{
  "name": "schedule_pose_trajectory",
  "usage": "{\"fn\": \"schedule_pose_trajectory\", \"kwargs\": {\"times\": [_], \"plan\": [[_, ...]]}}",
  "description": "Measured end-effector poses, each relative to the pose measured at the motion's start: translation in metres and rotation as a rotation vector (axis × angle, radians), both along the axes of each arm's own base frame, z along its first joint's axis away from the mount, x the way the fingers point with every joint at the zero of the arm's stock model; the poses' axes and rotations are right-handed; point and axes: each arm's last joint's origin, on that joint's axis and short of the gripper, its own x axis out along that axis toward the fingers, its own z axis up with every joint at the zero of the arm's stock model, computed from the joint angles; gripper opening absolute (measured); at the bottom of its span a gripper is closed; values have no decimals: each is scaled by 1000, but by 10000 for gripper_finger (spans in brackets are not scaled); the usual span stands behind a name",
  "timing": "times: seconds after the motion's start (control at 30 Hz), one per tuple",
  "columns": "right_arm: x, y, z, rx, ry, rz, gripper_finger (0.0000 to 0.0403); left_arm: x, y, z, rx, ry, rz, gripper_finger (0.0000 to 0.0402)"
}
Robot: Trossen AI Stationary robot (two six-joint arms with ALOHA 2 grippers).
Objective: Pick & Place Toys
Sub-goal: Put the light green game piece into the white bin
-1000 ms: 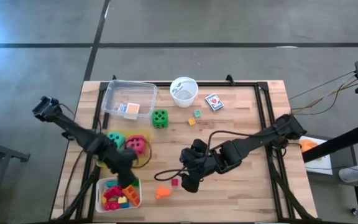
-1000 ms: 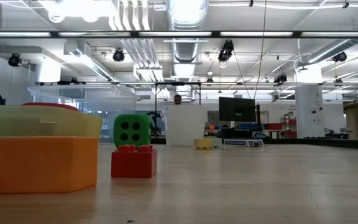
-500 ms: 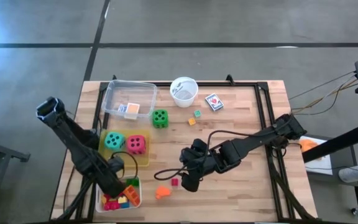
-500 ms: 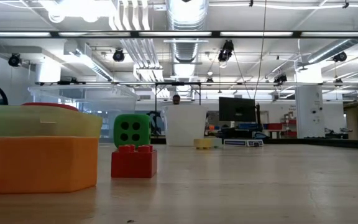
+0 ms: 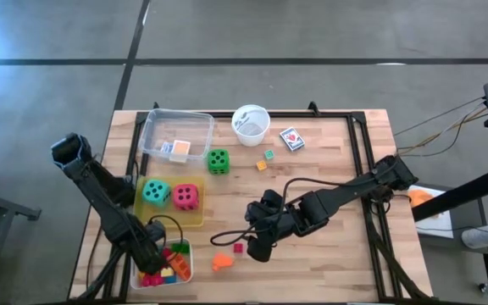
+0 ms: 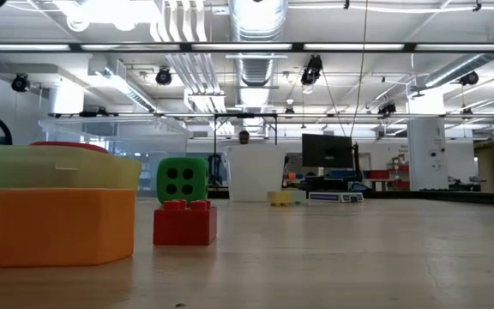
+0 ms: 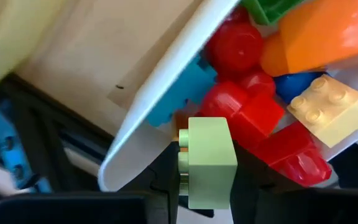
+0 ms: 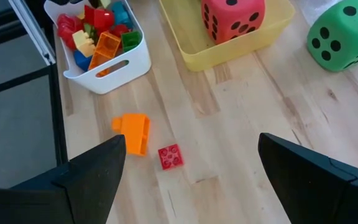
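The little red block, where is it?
In the high view the little red block lies on the table near the front, between the orange block and the right gripper.

Left arm is extended from its base at the table's 9 o'clock edge toward 7 o'clock, wrist pitched down. Left gripper (image 5: 152,257) is positioned at the 7 o'clock corner; its fingers (image 7: 166,177) are closed on a pale green block (image 7: 207,163), pinched between the pads.

Right arm is reached in from the 3 o'clock edge toward table centre, forearm held low and nearly level. Right gripper (image 5: 257,246) is held just 6 o'clock of centre, fingers (image 8: 98,168) spread wide, nothing between them.
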Motion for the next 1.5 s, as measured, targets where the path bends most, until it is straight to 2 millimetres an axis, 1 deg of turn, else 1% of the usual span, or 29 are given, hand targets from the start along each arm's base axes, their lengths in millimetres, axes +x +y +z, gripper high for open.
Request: {"fn": "schedule_pose_trajectory", "kwargs": {"times": [0.13,0.47,0.8,0.97,1.33,1.43,1.5], "plan": [[0,0,0,2,0,0,361,-3,-1,-9,-7,5,24,84],[0,0,0,6,0,-1,361,-7,4,-20,13,22,40,84],[0,0,0,6,-2,-1,361,-7,3,-23,-7,16,49,84],[0,0,0,6,-2,-1,361,-7,3,-23,-7,15,44,102],[0,0,0,12,-2,-8,361,-7,2,-23,-33,47,31,111],[0,0,0,18,-3,-14,361,-8,2,-23,-36,54,36,127],[0,0,0,19,-3,-15,361,-8,2,-23,-37,53,35,149]]}}
